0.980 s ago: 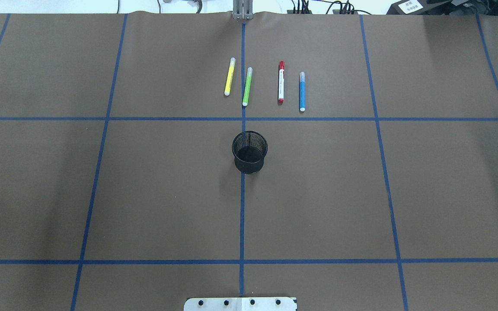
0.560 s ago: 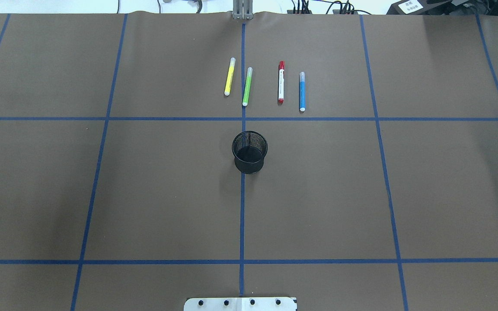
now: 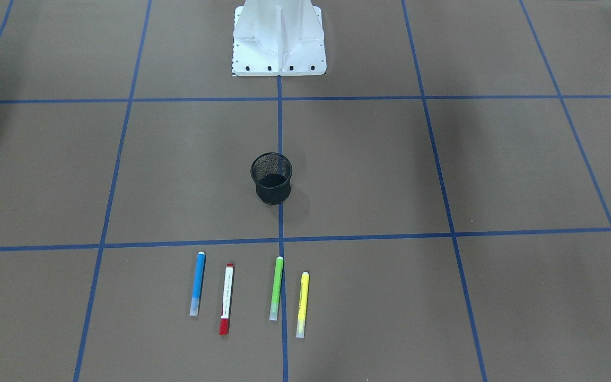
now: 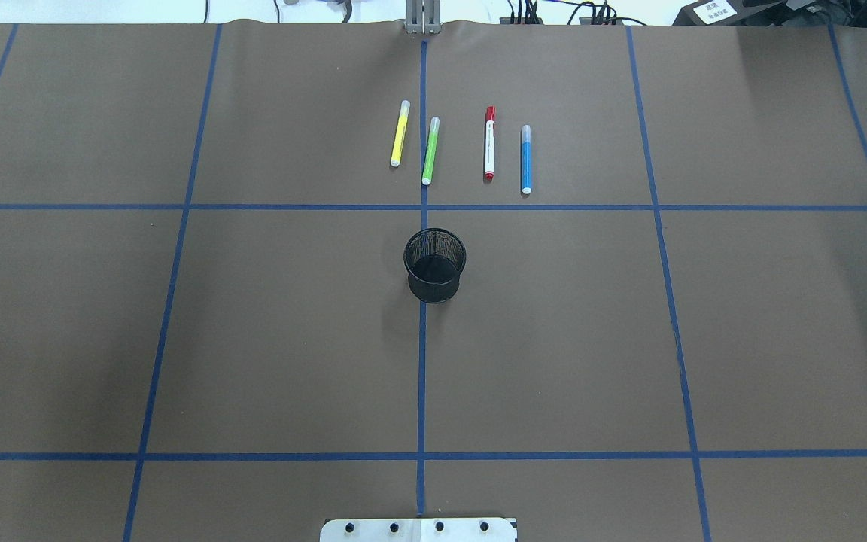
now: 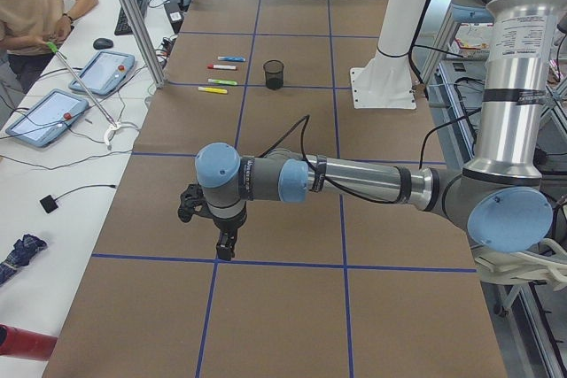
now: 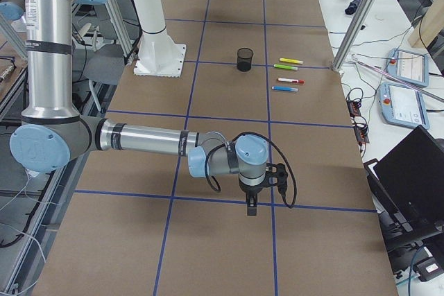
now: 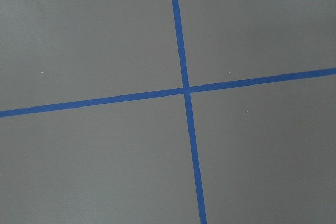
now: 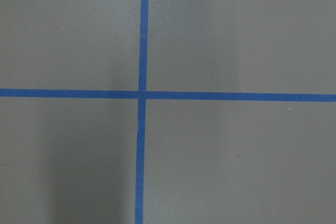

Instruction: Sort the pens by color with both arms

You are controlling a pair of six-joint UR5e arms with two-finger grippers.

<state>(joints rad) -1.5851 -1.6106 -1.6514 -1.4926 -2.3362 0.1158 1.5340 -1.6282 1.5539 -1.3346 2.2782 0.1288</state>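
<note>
Yellow pen point(image 4: 400, 133), green pen point(image 4: 430, 150), red-capped pen point(image 4: 490, 143) and blue pen point(image 4: 526, 159) lie side by side on the desk point(image 4: 253, 339), beyond the cup point(image 4: 434, 263). Left gripper point(image 5: 226, 250) and right gripper point(image 6: 250, 207) hang well apart from them, and I can't tell how either is set. Risk: the pens lie close, so I may nudge a neighbour.

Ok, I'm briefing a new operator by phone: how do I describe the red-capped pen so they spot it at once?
Find the black mesh cup mid-table. Beyond it, away from the white pedestal, four pens lie side by side. The red-capped pen lies between the blue pen and the green pen, the only one with a white body.
</note>
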